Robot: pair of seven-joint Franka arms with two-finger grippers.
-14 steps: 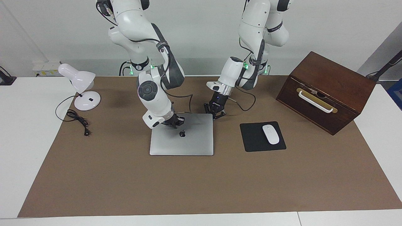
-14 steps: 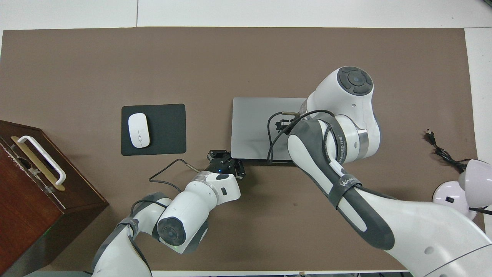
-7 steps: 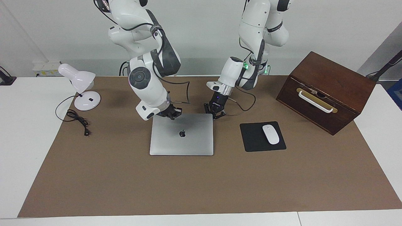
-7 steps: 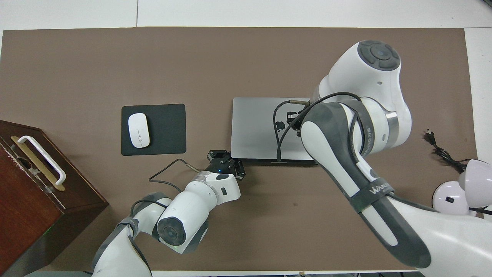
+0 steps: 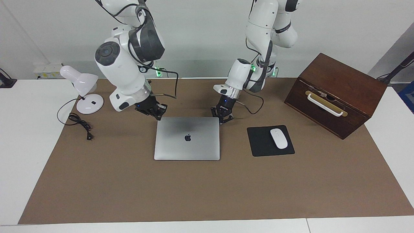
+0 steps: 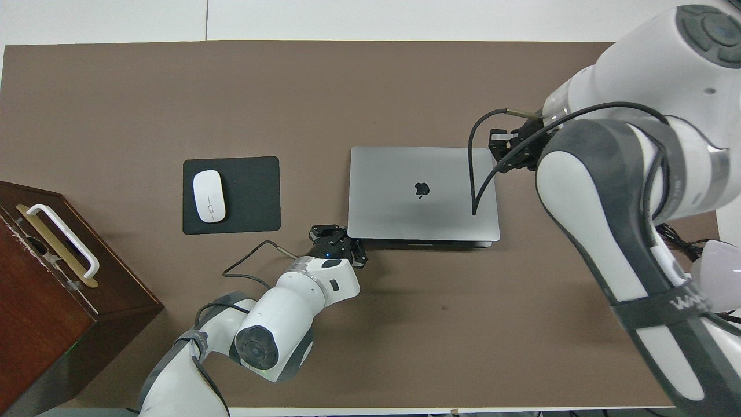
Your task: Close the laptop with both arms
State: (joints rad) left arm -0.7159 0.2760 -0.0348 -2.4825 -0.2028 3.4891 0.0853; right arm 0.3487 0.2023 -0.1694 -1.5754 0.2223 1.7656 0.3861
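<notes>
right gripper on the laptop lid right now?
No: in the facing view the right gripper hangs in the air off the lid's corner, and the closed laptop lies uncovered.

The silver-grey laptop (image 5: 187, 138) lies shut and flat on the brown mat, logo up.

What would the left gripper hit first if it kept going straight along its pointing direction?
Probably the brown mat right under it. The left gripper points steeply down beside the closed laptop's corner nearest the robots, at the mouse pad's end. It might clip that corner; depth is unclear.
</notes>
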